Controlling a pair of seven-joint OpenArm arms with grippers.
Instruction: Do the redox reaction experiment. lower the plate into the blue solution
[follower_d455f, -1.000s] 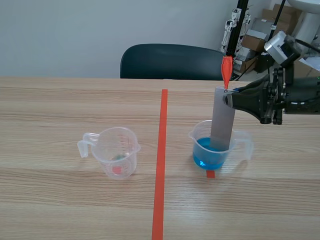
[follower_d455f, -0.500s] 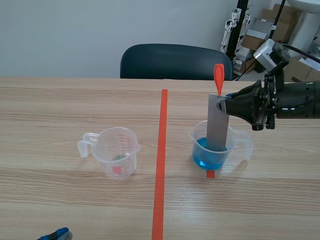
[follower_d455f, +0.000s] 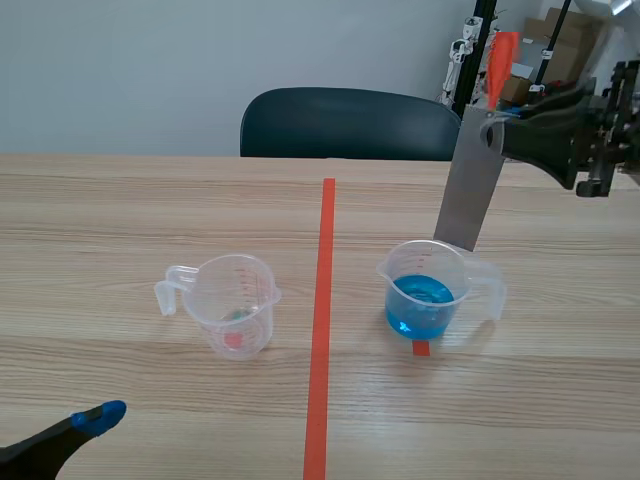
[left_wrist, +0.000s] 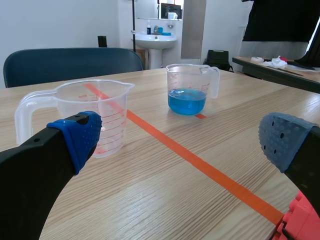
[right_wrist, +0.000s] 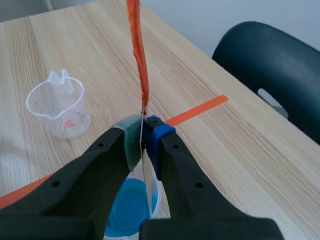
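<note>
My left tool (left_wrist: 180, 142) sits low over the counter (follower_d455f: 120, 200), fingers spread, holding nothing. I count two plastic beakers: a clear beaker (follower_d455f: 235, 300), then the beaker of blue solution (follower_d455f: 430, 300). One grey plate (follower_d455f: 472, 180) hangs tilted just above that rim, out of the liquid. My right tool (right_wrist: 143, 132) pinches its top edge, beneath one orange tab (follower_d455f: 500, 58). The plate looks thin, stiff, light and probably slick, so I judge the top edge the right hold.
</note>
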